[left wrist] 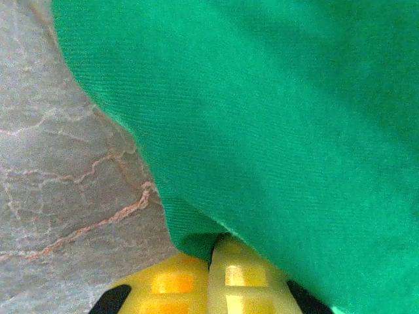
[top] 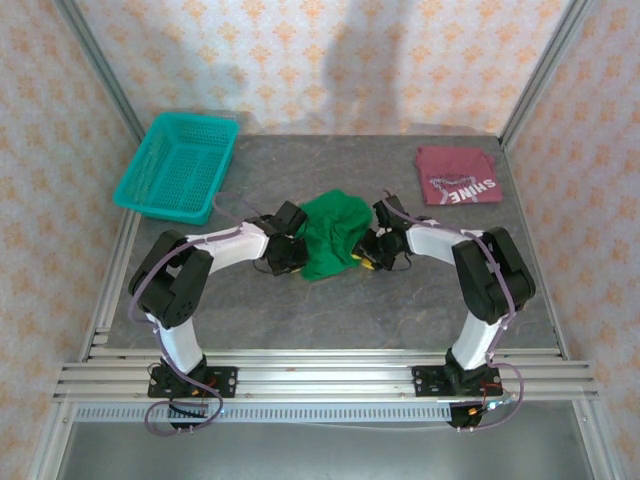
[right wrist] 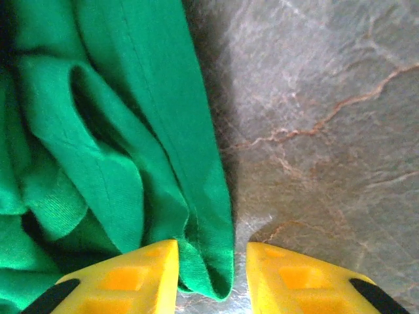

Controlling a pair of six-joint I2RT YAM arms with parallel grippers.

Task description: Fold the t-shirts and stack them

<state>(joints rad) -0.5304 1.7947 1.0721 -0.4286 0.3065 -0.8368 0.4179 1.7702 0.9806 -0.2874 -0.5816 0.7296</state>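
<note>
maroon lettered cloth t-shirt [top: 457,175] lies folded far right; plain green cloth t-shirt [top: 332,233] sits crumpled at centre, not yet folded or stacked. left gripper [left wrist: 211,247] pinches its edge; right gripper [right wrist: 211,258] gapes around its hem.

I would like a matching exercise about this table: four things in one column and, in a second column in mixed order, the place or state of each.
Column A
1. green t-shirt
2. maroon t-shirt
3. basket
4. left gripper

Column B
a. far left corner of the table
b. shut, pinching green fabric
c. lying flat at the far right
d. bunched up at the centre

Pairs: 1-d, 2-c, 3-a, 4-b
</note>
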